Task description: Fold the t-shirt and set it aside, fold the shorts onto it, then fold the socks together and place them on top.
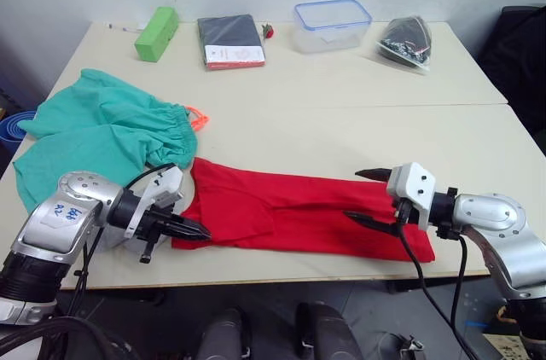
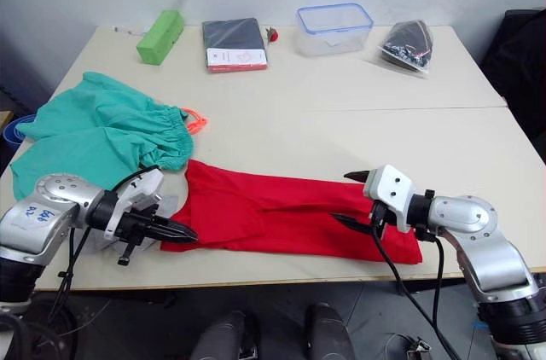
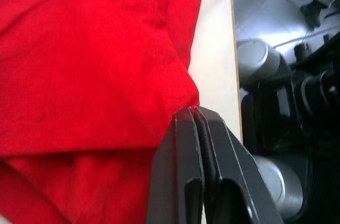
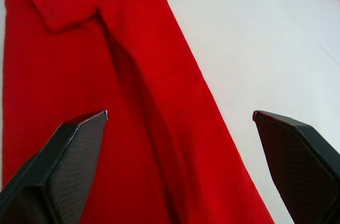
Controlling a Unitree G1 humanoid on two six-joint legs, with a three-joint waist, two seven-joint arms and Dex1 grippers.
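Note:
The red t-shirt point(image 1: 290, 206) lies as a long folded strip along the table's front edge. My left gripper point(image 1: 203, 230) is shut on the t-shirt's near left corner point(image 3: 180, 96), right by the table edge. My right gripper point(image 1: 355, 195) hovers open over the strip's right end point(image 4: 149, 128), one finger above the cloth and one past its far edge. The teal-green shorts point(image 1: 102, 134) lie spread at the left, with the orange drawstring point(image 1: 199, 119) showing. A pale grey patch point(image 2: 168, 203) by my left wrist may be the socks, mostly hidden.
Along the table's point(image 1: 341, 121) far side stand a green box point(image 1: 156, 33), a black packet point(image 1: 230, 40), a clear lidded container point(image 1: 333, 26) and a bag of dark items point(image 1: 408, 40). A black chair point(image 1: 520, 36) stands past the right edge.

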